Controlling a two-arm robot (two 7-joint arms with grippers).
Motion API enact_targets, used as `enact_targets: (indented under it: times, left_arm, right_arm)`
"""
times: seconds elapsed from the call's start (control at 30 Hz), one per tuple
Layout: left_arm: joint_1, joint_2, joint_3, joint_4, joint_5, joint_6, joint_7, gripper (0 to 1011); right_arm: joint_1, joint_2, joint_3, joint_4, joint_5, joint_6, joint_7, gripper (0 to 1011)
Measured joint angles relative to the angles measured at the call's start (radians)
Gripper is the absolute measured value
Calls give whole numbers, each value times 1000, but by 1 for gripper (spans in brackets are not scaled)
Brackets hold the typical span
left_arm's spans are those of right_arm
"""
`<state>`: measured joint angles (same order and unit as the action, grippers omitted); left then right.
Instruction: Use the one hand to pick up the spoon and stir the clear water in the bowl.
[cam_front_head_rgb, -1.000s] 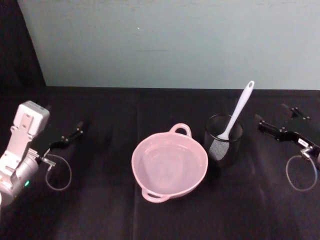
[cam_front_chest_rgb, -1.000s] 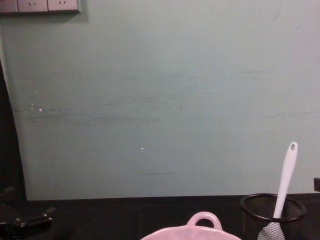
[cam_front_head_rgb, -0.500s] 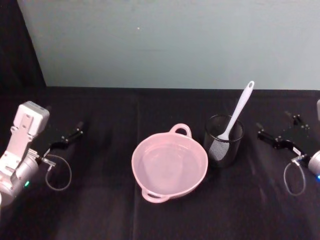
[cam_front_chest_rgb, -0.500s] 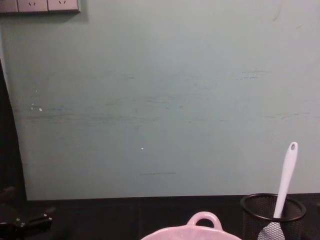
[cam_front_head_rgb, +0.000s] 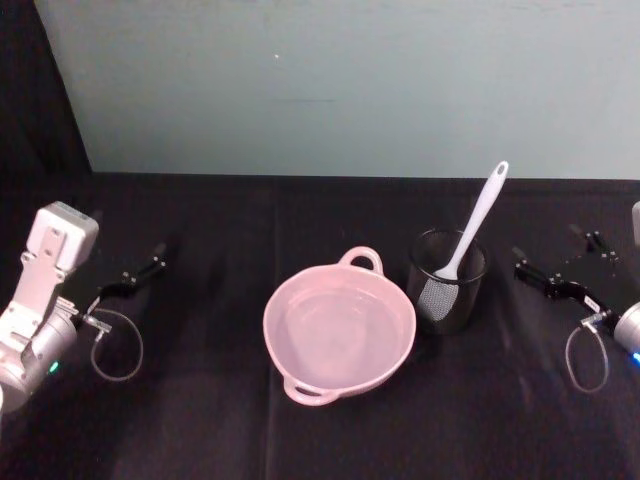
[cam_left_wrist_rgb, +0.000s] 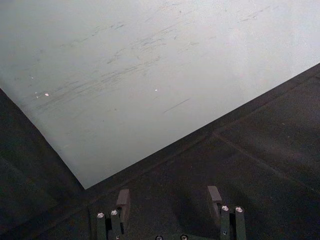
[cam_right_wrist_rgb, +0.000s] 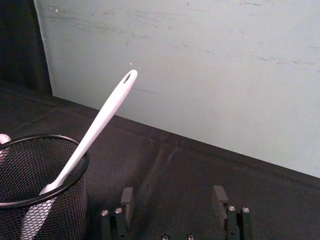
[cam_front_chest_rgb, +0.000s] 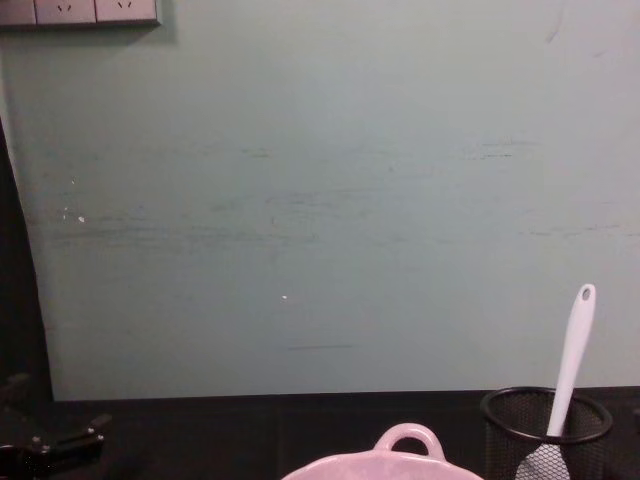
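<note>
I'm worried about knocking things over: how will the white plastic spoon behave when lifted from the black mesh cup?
The white plastic spoon looks slim, so probably light and fairly stiff. It leans on the black mesh cup's rim, so a sideways pull might tip it.

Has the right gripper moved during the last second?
Yes. In the head view the right gripper has dropped toward the near table edge, against the unmoved mesh cup.

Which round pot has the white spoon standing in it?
The black mesh cup, right of the pink bowl. The spoon leans inside it, handle sticking up. The bowl holds only clear water.
</note>
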<state>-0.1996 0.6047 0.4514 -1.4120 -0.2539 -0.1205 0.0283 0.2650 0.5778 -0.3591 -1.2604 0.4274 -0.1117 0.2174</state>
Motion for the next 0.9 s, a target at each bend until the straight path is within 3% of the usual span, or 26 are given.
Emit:
enact_targets:
  times: [0.9]
  left_arm:
    - [0,0,0,0,0,0,0,1005]
  right_arm:
    - [0,4,0,-4,6,4,4,1003]
